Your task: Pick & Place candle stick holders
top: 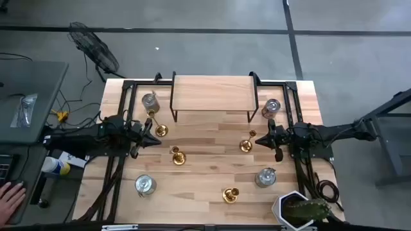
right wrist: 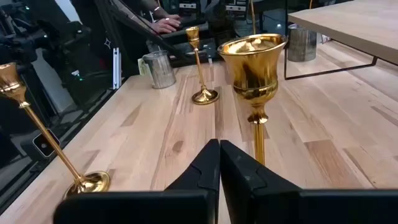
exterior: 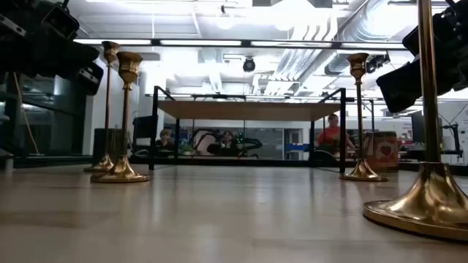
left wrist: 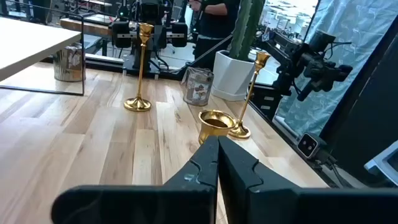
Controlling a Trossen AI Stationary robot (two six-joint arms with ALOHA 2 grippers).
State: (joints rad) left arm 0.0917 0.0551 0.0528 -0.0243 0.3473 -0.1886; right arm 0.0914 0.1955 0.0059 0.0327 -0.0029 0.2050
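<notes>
Right up against your low lens, a brass candle stick holder (exterior: 428, 191) is filling the right edge, its flared base sitting on the surface (exterior: 219, 219) and its stem running up out of view. You're seeing four holders standing upright from above: one by the left arm near the shelf's left leg (top: 159, 130), one just inboard of it toward the middle (top: 178, 156), one just in front of the right arm (top: 246, 145), and one toward the near edge (top: 230, 194). Your left gripper (top: 152, 139) is hovering over the surface just beside the first holder, apart from it, jaws pressed together and holding nothing, with a gold cup (left wrist: 215, 122) showing just past the fingers (left wrist: 239, 171). Your right gripper (top: 262, 140) is pointing inward just beside its holder, jaws likewise clenched on nothing, and the cup of that holder (right wrist: 253, 65) is looming right ahead of the fingers (right wrist: 199, 168). The wooden shelf (top: 214, 95) is standing at the far side, and silver jars are sitting near its left leg (top: 149, 101), near its right leg (top: 271, 106), at the near left (top: 145, 185) and at the near right (top: 266, 176). A potted cactus (top: 303, 209) is sitting at the near right corner.
</notes>
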